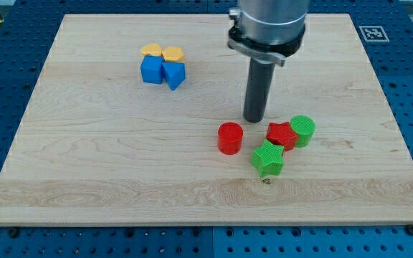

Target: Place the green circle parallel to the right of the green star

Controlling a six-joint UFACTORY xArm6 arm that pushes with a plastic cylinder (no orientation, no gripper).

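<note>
The green circle (pixel 303 130) stands at the view's lower right, touching the right side of a red star (pixel 282 135). The green star (pixel 268 158) lies just below and left of the red star, touching it. The green circle sits up and to the right of the green star. My tip (pixel 254 120) rests on the board just above the gap between the red circle (pixel 229 137) and the red star, left of the green circle and above the green star. It touches no block.
Near the view's top left, two yellow blocks (pixel 162 52) sit above a blue cube (pixel 151 70) and a blue angular block (pixel 173 74), all bunched together. The wooden board (pixel 84 158) lies on a blue perforated table.
</note>
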